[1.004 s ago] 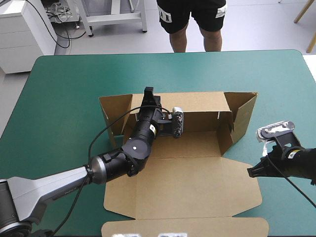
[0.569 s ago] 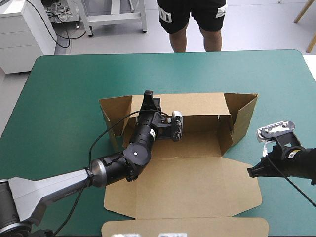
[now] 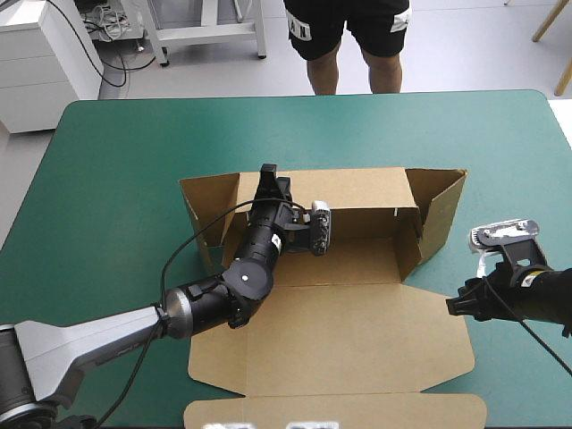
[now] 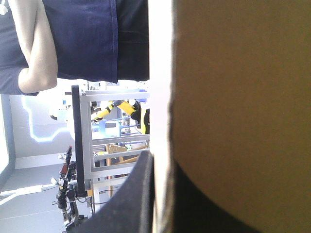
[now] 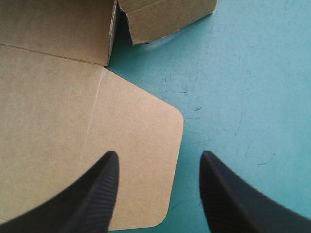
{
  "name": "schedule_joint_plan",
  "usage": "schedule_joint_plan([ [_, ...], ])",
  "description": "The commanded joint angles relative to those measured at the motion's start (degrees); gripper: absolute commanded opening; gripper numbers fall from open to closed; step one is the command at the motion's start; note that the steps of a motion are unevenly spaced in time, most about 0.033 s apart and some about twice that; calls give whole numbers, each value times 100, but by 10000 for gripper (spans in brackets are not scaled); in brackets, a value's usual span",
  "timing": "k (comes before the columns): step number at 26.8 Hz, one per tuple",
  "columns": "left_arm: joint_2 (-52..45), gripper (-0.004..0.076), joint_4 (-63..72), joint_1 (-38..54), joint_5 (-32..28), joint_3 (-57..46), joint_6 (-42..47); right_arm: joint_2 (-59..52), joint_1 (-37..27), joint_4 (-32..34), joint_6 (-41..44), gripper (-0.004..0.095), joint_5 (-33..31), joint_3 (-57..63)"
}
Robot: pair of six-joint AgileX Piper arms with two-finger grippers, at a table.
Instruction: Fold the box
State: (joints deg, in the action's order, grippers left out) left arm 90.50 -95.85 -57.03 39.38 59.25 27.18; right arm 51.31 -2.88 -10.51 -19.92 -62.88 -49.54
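Observation:
The brown box lies in the middle of the table with its back wall and right side wall raised and its lid flat toward the near edge. My left gripper sits on the top edge of the back wall, shut on the board. In the left wrist view the board fills the space ahead, and its edge runs between the gripper's black fingers. My right gripper is open just off the lid's right edge. In its own view the gripper straddles the lid's rounded corner.
Bare teal-green cover shows to the left, to the right and behind the box. The table's right edge runs close behind the right arm. The right side wall stands ahead of the right gripper.
The right gripper's fingers have parted from shut to open, close to the same spot. The left arm has eased back slightly, still holding the back wall's edge.

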Motion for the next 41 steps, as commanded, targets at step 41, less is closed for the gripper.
schedule_joint_plan([
  [41, -252, -8, -202, -461, 306, 104, 185, 3290, -29, -441, 972, 617, -102, -4635],
])
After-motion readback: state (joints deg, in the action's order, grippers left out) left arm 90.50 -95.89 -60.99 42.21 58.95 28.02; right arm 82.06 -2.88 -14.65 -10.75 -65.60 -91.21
